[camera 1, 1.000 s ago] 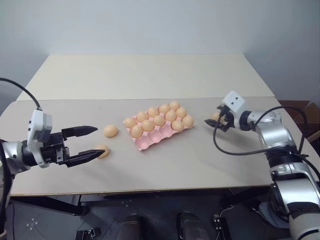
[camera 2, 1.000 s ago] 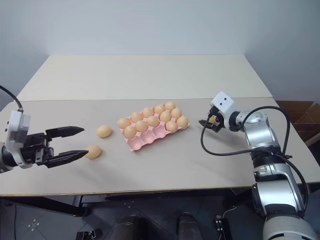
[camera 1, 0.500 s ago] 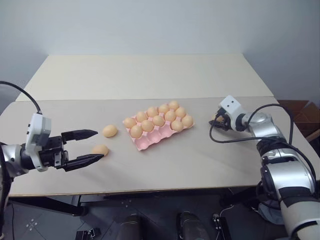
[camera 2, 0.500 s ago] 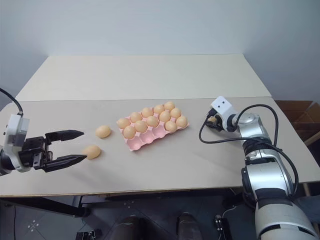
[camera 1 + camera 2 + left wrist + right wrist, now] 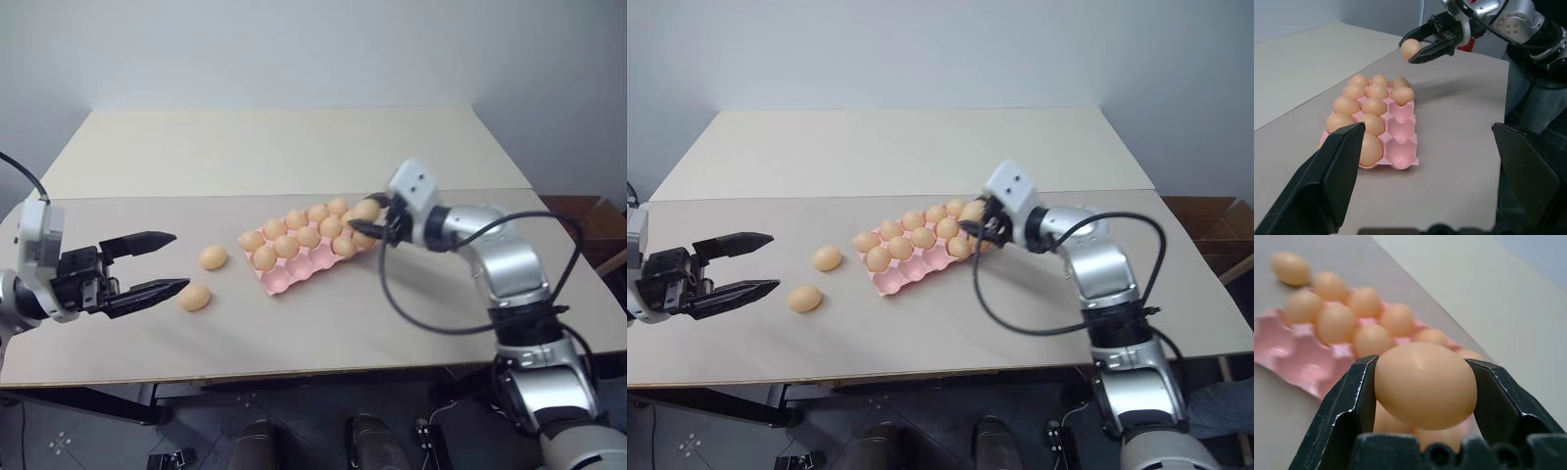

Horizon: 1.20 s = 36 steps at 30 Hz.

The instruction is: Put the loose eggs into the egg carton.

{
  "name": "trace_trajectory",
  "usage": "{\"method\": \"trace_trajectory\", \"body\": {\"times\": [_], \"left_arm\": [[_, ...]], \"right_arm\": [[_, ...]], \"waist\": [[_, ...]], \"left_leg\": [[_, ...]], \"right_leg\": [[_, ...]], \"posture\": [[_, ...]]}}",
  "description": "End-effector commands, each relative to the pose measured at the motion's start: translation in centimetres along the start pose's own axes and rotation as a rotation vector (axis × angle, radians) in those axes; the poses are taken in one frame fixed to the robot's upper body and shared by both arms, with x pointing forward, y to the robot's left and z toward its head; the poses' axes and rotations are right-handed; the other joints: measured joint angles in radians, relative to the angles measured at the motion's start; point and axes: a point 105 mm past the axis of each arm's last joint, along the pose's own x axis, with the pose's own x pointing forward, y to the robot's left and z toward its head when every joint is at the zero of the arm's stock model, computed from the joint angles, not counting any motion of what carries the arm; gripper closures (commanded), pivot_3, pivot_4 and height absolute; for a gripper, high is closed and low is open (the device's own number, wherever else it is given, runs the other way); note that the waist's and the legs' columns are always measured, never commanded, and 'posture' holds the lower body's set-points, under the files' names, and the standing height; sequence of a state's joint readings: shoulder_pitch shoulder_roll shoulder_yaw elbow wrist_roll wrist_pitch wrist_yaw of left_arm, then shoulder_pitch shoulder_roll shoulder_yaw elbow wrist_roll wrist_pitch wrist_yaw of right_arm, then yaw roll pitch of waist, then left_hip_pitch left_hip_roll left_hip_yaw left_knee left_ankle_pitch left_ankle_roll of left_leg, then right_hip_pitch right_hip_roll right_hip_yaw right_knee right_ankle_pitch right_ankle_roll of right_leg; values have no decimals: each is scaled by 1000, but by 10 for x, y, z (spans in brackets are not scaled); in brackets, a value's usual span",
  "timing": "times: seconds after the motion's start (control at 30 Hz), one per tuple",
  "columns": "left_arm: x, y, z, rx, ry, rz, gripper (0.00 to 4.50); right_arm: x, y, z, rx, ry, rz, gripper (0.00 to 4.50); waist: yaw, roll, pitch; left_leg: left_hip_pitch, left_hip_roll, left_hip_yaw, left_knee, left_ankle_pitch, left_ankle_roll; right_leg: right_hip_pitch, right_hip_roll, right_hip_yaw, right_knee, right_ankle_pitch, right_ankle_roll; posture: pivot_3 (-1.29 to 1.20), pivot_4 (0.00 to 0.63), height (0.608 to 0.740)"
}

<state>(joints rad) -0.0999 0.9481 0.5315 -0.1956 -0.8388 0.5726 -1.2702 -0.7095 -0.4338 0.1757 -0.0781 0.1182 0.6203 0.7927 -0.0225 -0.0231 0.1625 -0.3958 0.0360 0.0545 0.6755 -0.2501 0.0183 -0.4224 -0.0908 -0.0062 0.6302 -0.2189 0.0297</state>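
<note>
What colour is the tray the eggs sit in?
Pale pink. The egg carton shows it best in the left wrist view, where empty cups are visible.

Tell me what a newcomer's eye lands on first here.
The right gripper holds an egg in the air over the right end of the pink egg carton, which is mostly filled. Two loose eggs lie on the table left of the carton, by the open left gripper.

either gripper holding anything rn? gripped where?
Right gripper holds an egg, fingers on its two opposite sides. Left gripper is open, holding nothing.
</note>
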Motion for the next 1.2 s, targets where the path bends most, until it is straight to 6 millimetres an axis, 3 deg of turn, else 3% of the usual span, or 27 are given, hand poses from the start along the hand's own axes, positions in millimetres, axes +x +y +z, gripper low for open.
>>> {"method": "trace_trajectory", "body": {"times": [0.03, 0.27, 0.43, 0.47, 0.67, 0.8, 0.9, 1.03, 1.2], "left_arm": [[0, -1, 10, 37, -10, -21, 0], [-2, -4, 9, 33, 3, -29, 0], [-3, -7, 9, 33, 16, -31, 0], [-4, -7, 9, 32, 17, -28, 0], [-13, -1, 6, 25, 48, 14, 0], [-27, 9, -5, 5, 99, 88, 0], [-35, 13, -17, -6, 153, 117, 0], [-42, 14, -31, -17, 205, 140, 0], [-42, 8, -41, -18, 226, 132, 0]], "right_arm": [[14, 12, 1, -24, 10, -17, 1832], [36, 24, -16, -1, 70, -18, 1832], [33, 22, -15, -13, 77, -29, 344], [28, 20, -7, -17, 57, -31, 16], [-12, 16, 33, -32, -53, -3, 16], [-49, 15, 40, -58, -84, 70, 16], [-78, 15, 33, -92, -71, 134, 16], [-111, 14, 8, -122, -26, 184, 16], [-135, 10, -24, -94, 62, 151, 16]], "waist": [[2, 0, 0], [7, 0, 0], [7, 0, 0], [7, 0, 0], [9, 0, 0], [11, 0, 0], [13, 0, 0], [12, 0, 0], [9, 0, 0]], "left_leg": [[0, 0, 0, 0, 0, 0], [-3, -1, 1, 0, 0, 0], [-2, -1, 0, 0, 0, 0], [-2, -1, 0, 0, 0, 0], [-3, 0, 0, 0, 0, 0], [-2, 0, 0, 0, 0, 0], [-3, 0, 0, 0, 0, 0], [-3, 0, 1, 0, 0, 0], [-2, 0, 1, 0, 0, 0]], "right_leg": [[0, 0, 0, 0, 0, 0], [-1, -1, 0, -2, 0, 0], [-1, 0, 0, -1, 0, 0], [-1, 0, 0, -1, 0, 0], [-2, 0, -1, -1, 0, 0], [-1, 0, -1, -2, 0, 0], [-1, 0, -2, -3, 0, 0], [0, -1, -2, -4, 0, 0], [0, -1, -1, -4, -1, -1]], "posture": [[0, 150, 740], [0, 150, 740], [0, 150, 740], [0, 150, 740], [0, 150, 740], [0, 150, 740], [0, 150, 740], [0, 150, 740], [0, 150, 740]]}}
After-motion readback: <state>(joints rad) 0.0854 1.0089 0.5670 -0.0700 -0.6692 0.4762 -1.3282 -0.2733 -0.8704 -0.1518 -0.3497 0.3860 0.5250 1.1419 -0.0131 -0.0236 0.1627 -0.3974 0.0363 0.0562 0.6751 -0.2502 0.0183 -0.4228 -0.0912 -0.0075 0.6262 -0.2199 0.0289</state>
